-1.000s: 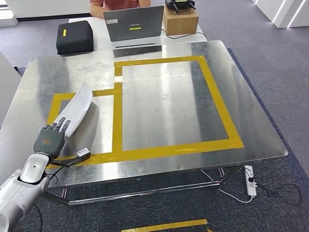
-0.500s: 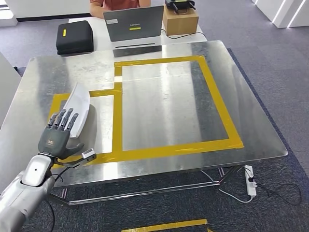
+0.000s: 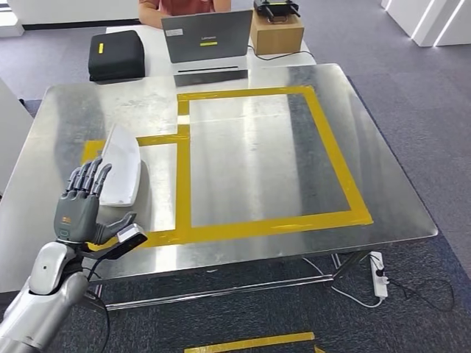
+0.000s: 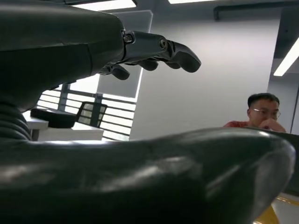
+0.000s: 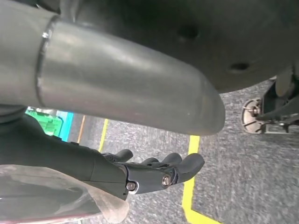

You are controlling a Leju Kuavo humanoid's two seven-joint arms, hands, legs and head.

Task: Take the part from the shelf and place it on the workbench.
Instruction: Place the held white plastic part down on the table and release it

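The white curved part (image 3: 121, 165) lies flat on the metal workbench (image 3: 250, 154), inside the small yellow-taped box at the left. My left hand (image 3: 80, 206) hovers just in front of the part, near the table's front edge, fingers spread and holding nothing. In the left wrist view its dark fingers (image 4: 159, 49) stretch out straight above the thick thumb, with nothing between them. My right hand (image 5: 141, 172) hangs over the grey carpet, fingers extended and empty.
A large yellow-taped rectangle (image 3: 333, 154) marks the middle and right of the workbench. Behind the bench stand a black case (image 3: 116, 55), a grey laptop (image 3: 207, 35) and a cardboard box (image 3: 277, 31), with a person (image 3: 175, 6) seated there. A power strip (image 3: 380, 273) lies on the floor.
My left hand has let go of the part, which has dropped from tilted to flat on the table. The hand has drawn back towards the front edge, fingers spread.
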